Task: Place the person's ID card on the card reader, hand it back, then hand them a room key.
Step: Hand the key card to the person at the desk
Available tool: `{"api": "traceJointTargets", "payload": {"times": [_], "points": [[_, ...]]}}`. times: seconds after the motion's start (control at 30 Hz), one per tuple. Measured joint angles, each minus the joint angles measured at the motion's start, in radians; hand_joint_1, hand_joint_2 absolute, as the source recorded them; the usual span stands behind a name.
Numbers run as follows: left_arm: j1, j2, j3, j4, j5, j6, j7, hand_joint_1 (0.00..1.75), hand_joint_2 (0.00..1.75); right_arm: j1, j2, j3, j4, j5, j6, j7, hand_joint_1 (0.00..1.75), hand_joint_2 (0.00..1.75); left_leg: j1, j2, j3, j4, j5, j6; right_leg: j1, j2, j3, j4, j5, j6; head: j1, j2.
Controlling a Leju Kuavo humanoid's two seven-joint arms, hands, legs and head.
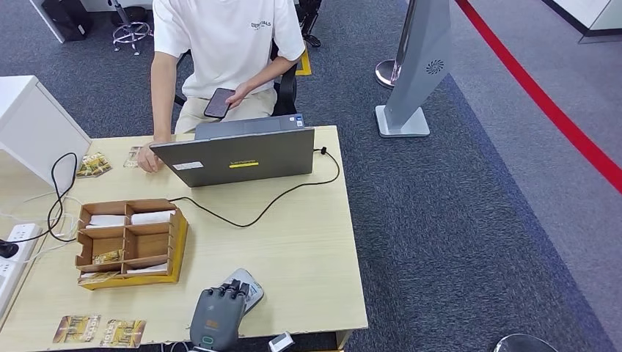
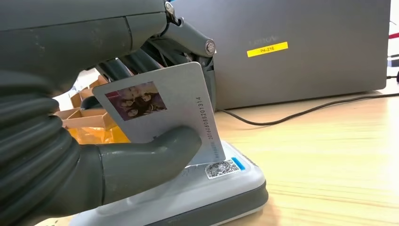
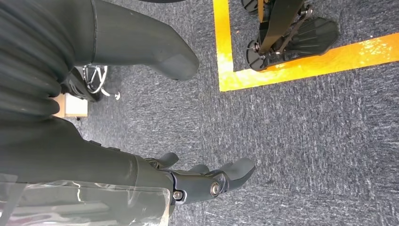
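Note:
My left hand [image 1: 218, 315] is at the table's near edge, over the grey card reader [image 1: 249, 287]. In the left wrist view that hand [image 2: 141, 155] pinches the ID card [image 2: 162, 110] between thumb and fingers, the card tilted with its lower edge on the card reader [image 2: 207, 188]. The card is pale grey with a small photo and a printed number. Room key cards [image 1: 99, 330] with gold prints lie at the near left of the table. My right hand [image 3: 188, 181] hangs over the carpet, fingers apart, holding nothing. A person [image 1: 220, 51] sits behind the laptop, holding a phone [image 1: 218, 103].
A grey laptop [image 1: 238, 155] stands open at the table's far side, its black cable [image 1: 271, 202] curving across the middle. A cardboard divider box [image 1: 130, 242] holds cards at the left. A power strip [image 1: 15, 246] and wires lie at the left edge.

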State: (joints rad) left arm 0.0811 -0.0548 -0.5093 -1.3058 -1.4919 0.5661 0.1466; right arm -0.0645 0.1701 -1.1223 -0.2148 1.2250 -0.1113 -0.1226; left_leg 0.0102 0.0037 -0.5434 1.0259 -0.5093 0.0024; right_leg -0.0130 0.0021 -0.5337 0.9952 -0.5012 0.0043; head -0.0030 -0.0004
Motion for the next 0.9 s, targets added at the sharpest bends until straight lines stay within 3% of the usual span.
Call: {"api": "traceJointTargets", "payload": {"times": [0.33,0.57,0.7,0.9], "points": [[-0.035,0.013,0.009,-0.095,-0.039,0.012,0.001,1.75,1.75,0.000,0.000,0.000,0.000,0.026,0.003,-0.002,0.00,1.75,0.000,0.000,0.000,0.000,0.001,0.000,0.000,-0.001,0.000,0.000,0.000,0.000,0.000,0.000],[-0.275,0.116,0.098,-0.282,-0.040,-0.072,0.008,1.75,1.75,-0.002,0.000,0.005,0.000,0.069,0.016,0.000,0.00,1.75,0.001,-0.002,-0.001,0.000,0.004,-0.001,0.001,-0.002,0.000,0.001,0.002,-0.001,-0.001,0.000],[-0.391,0.146,0.165,-0.300,-0.040,-0.122,-0.013,1.75,1.75,-0.004,0.000,0.009,0.000,0.076,0.021,0.006,0.00,1.75,0.001,-0.002,-0.001,0.000,0.005,-0.001,0.001,-0.002,-0.001,0.002,0.003,0.000,0.000,0.000],[-0.582,0.249,0.183,-0.223,-0.040,-0.207,0.077,1.75,1.75,-0.007,0.000,0.022,0.001,0.104,0.041,0.031,0.00,1.75,0.001,-0.003,-0.002,0.001,0.006,-0.002,0.001,-0.003,-0.002,0.003,0.004,0.000,0.002,0.000]]}}
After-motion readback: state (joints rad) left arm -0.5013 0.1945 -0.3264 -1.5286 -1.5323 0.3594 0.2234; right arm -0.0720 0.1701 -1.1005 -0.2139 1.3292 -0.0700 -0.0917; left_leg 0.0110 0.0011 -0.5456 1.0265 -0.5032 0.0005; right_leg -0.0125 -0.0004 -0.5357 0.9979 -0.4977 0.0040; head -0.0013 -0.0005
